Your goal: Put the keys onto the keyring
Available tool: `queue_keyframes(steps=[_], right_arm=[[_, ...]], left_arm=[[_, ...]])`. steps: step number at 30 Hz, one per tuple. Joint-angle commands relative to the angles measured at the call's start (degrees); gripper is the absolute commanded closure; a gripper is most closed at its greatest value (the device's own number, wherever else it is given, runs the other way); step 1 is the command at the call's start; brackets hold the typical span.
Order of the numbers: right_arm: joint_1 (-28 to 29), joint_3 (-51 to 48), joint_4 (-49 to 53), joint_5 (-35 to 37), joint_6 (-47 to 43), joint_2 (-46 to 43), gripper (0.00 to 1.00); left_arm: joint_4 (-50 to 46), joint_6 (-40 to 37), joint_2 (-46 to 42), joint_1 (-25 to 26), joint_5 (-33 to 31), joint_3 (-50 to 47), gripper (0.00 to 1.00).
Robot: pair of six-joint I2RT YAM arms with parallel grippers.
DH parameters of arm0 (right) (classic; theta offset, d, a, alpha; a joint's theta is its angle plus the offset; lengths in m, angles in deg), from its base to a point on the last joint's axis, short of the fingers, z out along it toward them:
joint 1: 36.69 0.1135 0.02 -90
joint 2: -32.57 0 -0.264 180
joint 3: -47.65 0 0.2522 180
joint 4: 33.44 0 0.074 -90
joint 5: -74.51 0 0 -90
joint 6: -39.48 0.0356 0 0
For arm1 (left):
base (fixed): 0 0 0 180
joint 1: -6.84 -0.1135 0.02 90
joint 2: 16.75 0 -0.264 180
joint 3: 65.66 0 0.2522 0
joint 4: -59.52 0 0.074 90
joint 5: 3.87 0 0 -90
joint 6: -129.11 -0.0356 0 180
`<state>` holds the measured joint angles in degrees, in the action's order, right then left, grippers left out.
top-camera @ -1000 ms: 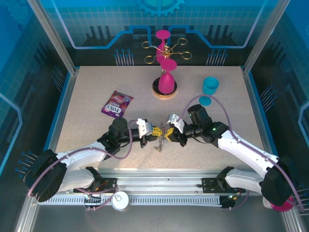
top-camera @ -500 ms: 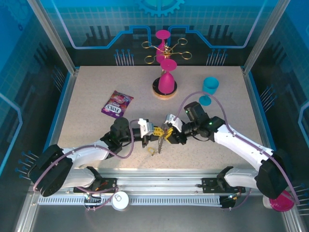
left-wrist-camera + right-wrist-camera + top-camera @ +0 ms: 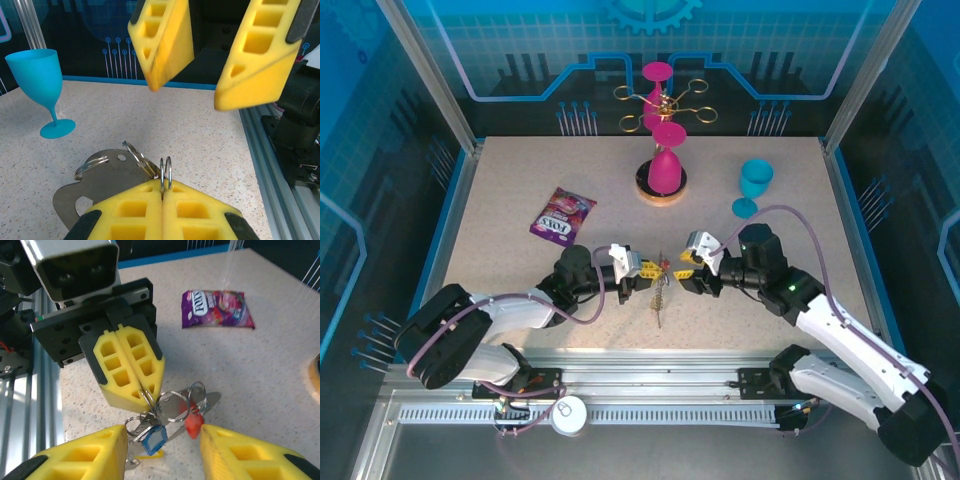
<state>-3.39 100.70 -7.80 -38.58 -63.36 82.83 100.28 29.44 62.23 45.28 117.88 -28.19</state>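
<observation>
Left gripper: yellow pads pressed together, clamped on two silver split rings at the pad tips. This is clear in the left wrist view.

Right gripper: fingers apart, holding nothing. It faces the left gripper with a small gap between them, and its pads stand either side of the key bunch in the right wrist view.

Keys: bunched on the rings and hanging from the left fingertips, between the two grippers, near-centre of the table. Cannot tell whether the lowest part touches the surface.
- red tag
- blue tag, just left of the red one
- yellow tag, lowest of the three
- flat silver metal plate with a cut-out hangs in the same bunch

Snack packet: purple, lying flat on the left side, well apart from the bunch. Lettering reads "FOX'S"; the smaller print is too small to read.

Teal goblet: upright, far right.

Pink goblet: upside down on a round wooden coaster, far centre.
</observation>
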Motion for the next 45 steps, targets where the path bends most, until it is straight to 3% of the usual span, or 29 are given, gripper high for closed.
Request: queue_keyframes(steps=[1, 7, 20, 31, 37, 39, 40, 41, 42, 45], right_arm=[[-0.6, -1.3, -6.3, -1.0, 1.2, -0.9, 0.60], [-0.1, -0.1, -3.6, -8.2, -3.6, 2.0, 0.72], [2.4, 2.6, 0.1, -4.4, -9.6, 6.9, 0.73], [3.3, 3.9, -0.8, -10.9, -9.4, 8.1, 0.77], [3.4, 4.0, -1.0, -12.8, -9.9, 9.3, 0.87], [3.5, 4.1, -0.7, -13.7, -10.5, 9.6, 1.00], [3.5, 4.1, -0.4, -13.6, -10.7, 9.7, 1.00], [3.5, 4.4, 0.4, -12.9, -11.0, 9.6, 1.00], [3.6, 4.7, 1.7, -11.8, -11.6, 9.7, 1.00], [3.7, 7.0, 6.7, -8.2, -13.7, 10.3, 1.00]], left_arm=[[2.1, 0.8, -1.3, -0.3, 1.1, 0.9, 1.00], [3.3, 0.9, -1.9, -0.5, 5.3, 0.9, 1.00], [0.9, -0.3, -5.0, -0.6, 9.6, 0.5, 1.00], [1.2, 0.1, -5.0, -0.6, 10.9, 0.7, 1.00], [2.5, 1.1, -4.6, -0.6, 11.4, 0.8, 1.00], [3.2, 1.6, -4.4, -0.6, 11.0, 0.7, 1.00], [3.2, 1.7, -4.4, -0.6, 10.3, 0.7, 1.00], [2.9, 2.1, -4.5, -0.6, 8.7, 0.5, 0.97], [2.2, 2.4, -4.8, -0.6, 6.6, 0.4, 0.85], [-4.9, -0.1, -6.4, -0.6, 5.0, 1.4, 0.79]])
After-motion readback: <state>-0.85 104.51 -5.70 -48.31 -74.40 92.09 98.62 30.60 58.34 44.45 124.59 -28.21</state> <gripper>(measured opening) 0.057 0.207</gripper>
